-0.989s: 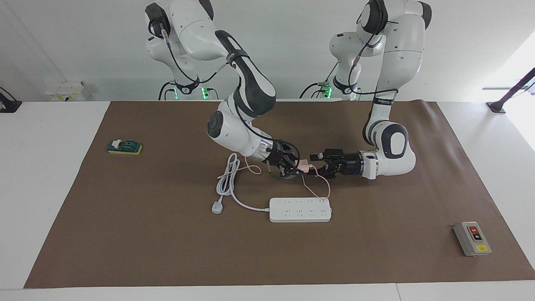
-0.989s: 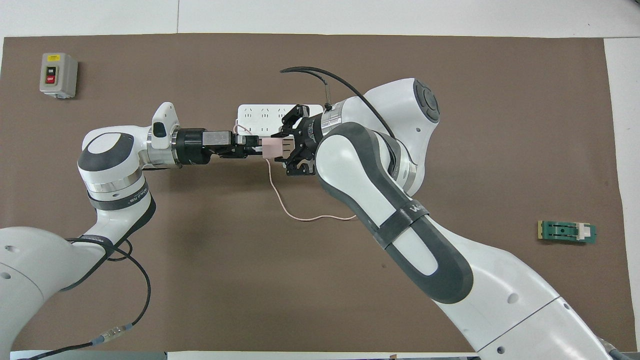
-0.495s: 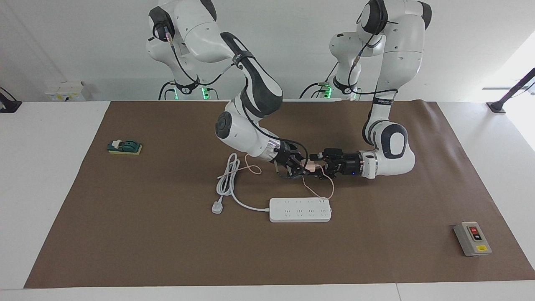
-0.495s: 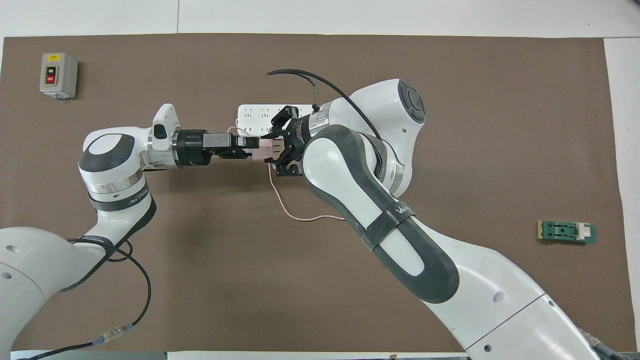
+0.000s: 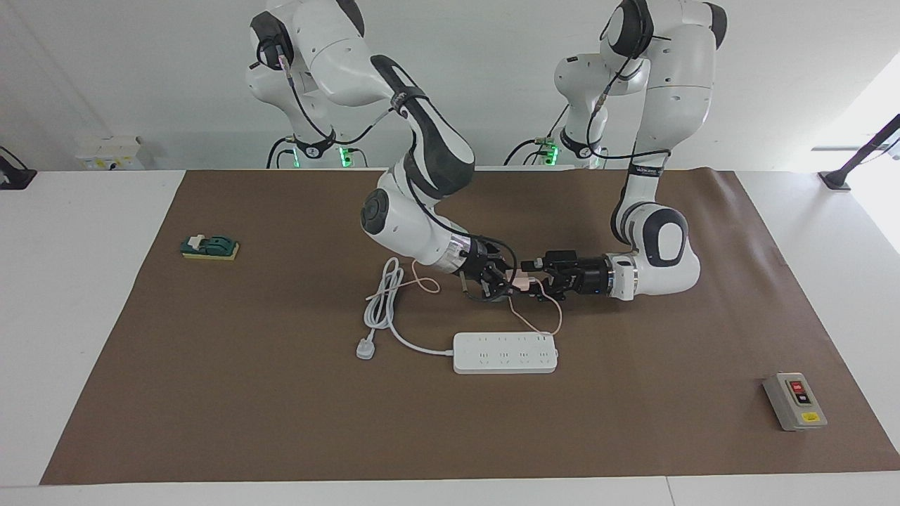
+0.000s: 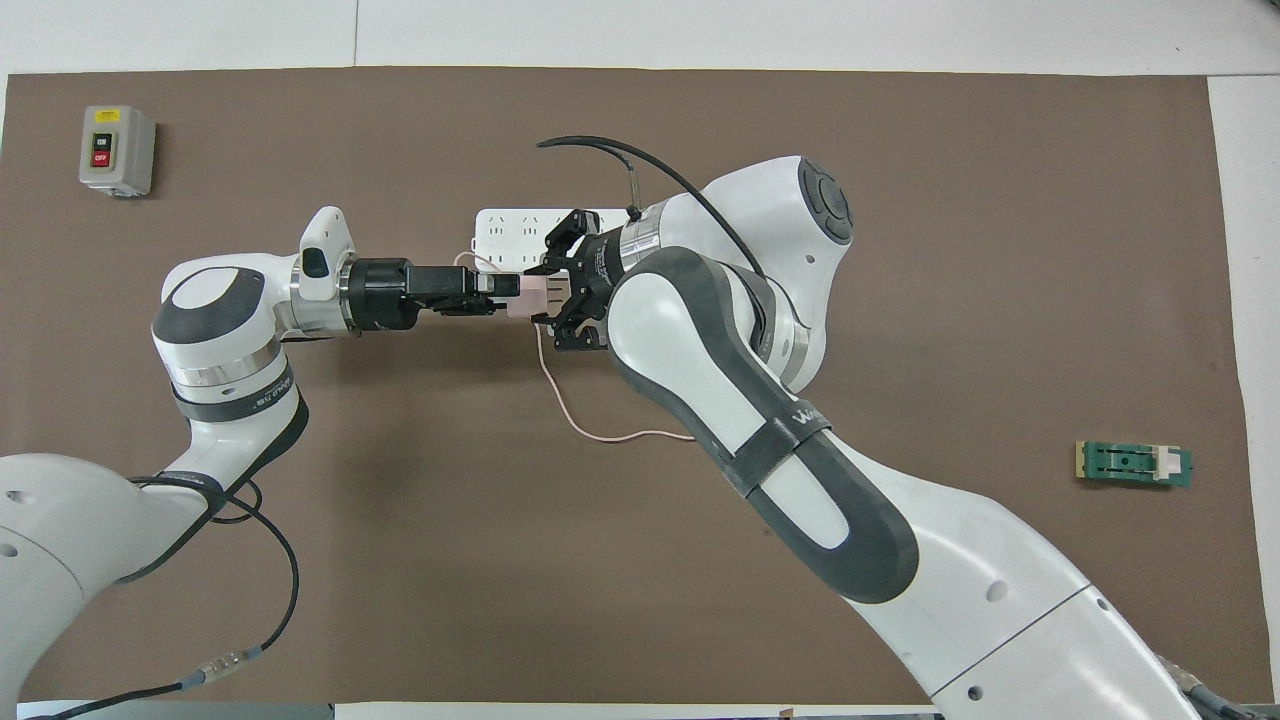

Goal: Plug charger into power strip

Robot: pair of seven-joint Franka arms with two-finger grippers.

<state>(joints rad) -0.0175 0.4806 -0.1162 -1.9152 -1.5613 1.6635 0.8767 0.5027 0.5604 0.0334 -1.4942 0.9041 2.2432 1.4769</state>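
Note:
The pale-pink charger (image 5: 522,282) hangs in the air between my two grippers, over the mat a little nearer to the robots than the power strip (image 5: 505,353). It also shows in the overhead view (image 6: 528,296). My left gripper (image 5: 538,281) is starting to close on the charger. My right gripper (image 5: 500,280) faces it with its fingers closed on the charger. The thin pink cable (image 5: 555,320) loops down to the mat beside the strip. In the overhead view the grippers cover part of the power strip (image 6: 505,230).
The strip's thick white cord (image 5: 383,302) and white plug (image 5: 365,348) lie toward the right arm's end. A grey box with red and black buttons (image 5: 794,401) sits toward the left arm's end. A green block (image 5: 209,247) lies toward the right arm's end.
My right gripper has carried the charger toward my left gripper until it sits between that gripper's open fingers. The left gripper has shifted only slightly.

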